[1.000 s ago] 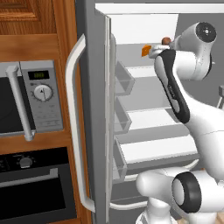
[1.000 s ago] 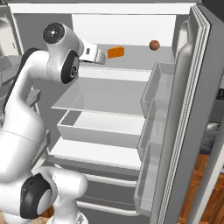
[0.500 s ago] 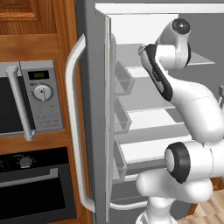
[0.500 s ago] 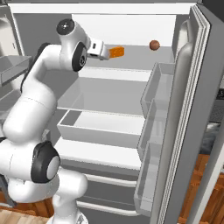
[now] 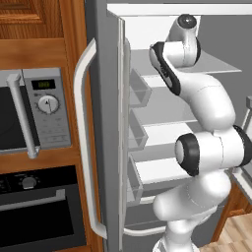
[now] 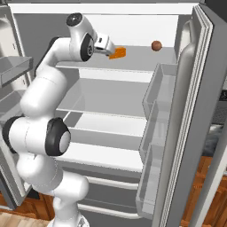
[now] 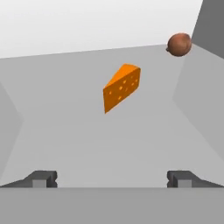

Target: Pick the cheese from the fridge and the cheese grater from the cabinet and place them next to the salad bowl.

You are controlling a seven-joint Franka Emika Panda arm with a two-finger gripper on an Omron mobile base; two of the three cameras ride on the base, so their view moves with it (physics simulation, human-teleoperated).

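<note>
Two dark fingertips [image 7: 43,179] spread wide on the end effector [image 7: 111,179], released and empty, reaching into the top of the open fridge [image 6: 133,95]. Ahead of the end effector, and apart from it, the cheese [image 7: 122,87], a bright orange wedge dotted with holes, lying on the uppermost shelf [image 7: 87,135]. Farther ahead and off to the right in the hand view, a small reddish-brown ball [image 7: 179,44] near the back wall. From the right base view, the end effector [image 6: 107,46] just short of the cheese [image 6: 118,53], the ball [image 6: 156,45] well beyond it.
</note>
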